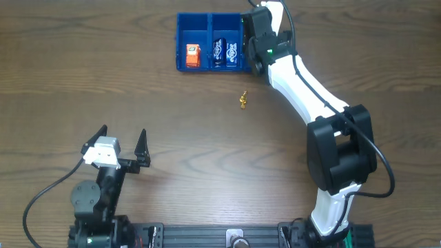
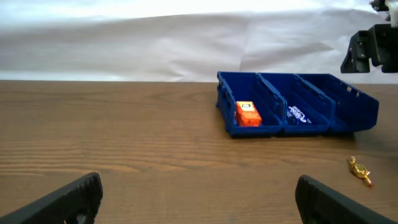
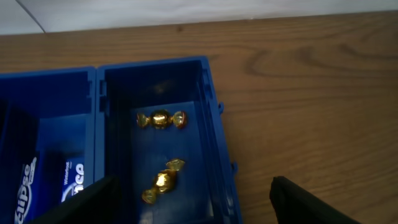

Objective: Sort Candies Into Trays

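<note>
The loose gold candy (image 1: pixel 242 100) lies on the bare counter (image 1: pixel 138 96), near the blue tray (image 1: pixel 207 69) at about five o'clock from it, and apart from its wall. The tray sits at twelve o'clock on the counter, with three compartments side by side. We see an orange candy (image 1: pixel 192 56) in the nine-o'clock compartment; blue packets (image 1: pixel 225 49) fill the middle one; the three-o'clock compartment holds a first wrapped gold candy (image 3: pixel 161 119) and a second wrapped gold candy (image 3: pixel 163 181), close together but not touching. The right arm (image 1: pixel 303 89) stands at five o'clock and reaches up to the tray; the right jaws hang over that three-o'clock compartment, released and grasping nothing. The left arm (image 1: pixel 103 165) stands at seven o'clock, well apart from the tray; we find the left jaws spread wide and empty, facing twelve o'clock.
</note>
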You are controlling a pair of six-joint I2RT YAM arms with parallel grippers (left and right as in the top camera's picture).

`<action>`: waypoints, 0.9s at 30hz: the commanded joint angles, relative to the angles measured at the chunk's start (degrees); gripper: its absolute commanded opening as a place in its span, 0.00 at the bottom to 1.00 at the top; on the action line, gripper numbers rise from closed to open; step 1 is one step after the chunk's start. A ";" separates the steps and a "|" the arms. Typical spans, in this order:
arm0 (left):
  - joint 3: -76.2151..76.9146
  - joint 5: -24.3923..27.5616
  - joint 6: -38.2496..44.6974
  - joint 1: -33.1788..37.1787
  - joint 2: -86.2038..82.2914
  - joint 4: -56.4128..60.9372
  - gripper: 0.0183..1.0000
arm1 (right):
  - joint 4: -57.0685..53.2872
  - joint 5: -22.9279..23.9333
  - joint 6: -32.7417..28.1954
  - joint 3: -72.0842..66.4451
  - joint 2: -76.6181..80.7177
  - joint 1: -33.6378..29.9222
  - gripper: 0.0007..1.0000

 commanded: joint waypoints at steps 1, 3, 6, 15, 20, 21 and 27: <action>-1.20 1.03 0.83 0.35 -0.42 -1.81 1.00 | -2.45 0.52 0.37 0.33 0.70 -0.11 0.90; -1.20 1.03 0.83 0.35 -0.42 -1.81 1.00 | -5.22 -0.31 0.44 0.33 -0.15 0.42 1.00; -1.20 1.03 0.83 0.35 -0.39 -1.81 1.00 | -8.85 -4.59 0.44 0.33 -2.19 1.36 1.00; -1.20 1.03 0.83 0.35 -0.42 -1.81 1.00 | -22.84 -17.57 6.03 -0.09 -4.90 5.64 1.00; -1.20 1.03 0.83 0.35 -0.42 -1.81 1.00 | -23.50 -19.21 6.01 -1.77 -2.75 7.82 1.00; -1.20 1.03 0.83 0.35 -0.42 -1.81 1.00 | -23.52 -19.21 6.03 -1.99 -2.14 8.04 1.00; -1.20 1.03 0.83 0.35 -0.42 -1.81 1.00 | -23.52 -19.19 7.69 -1.99 2.36 8.55 1.00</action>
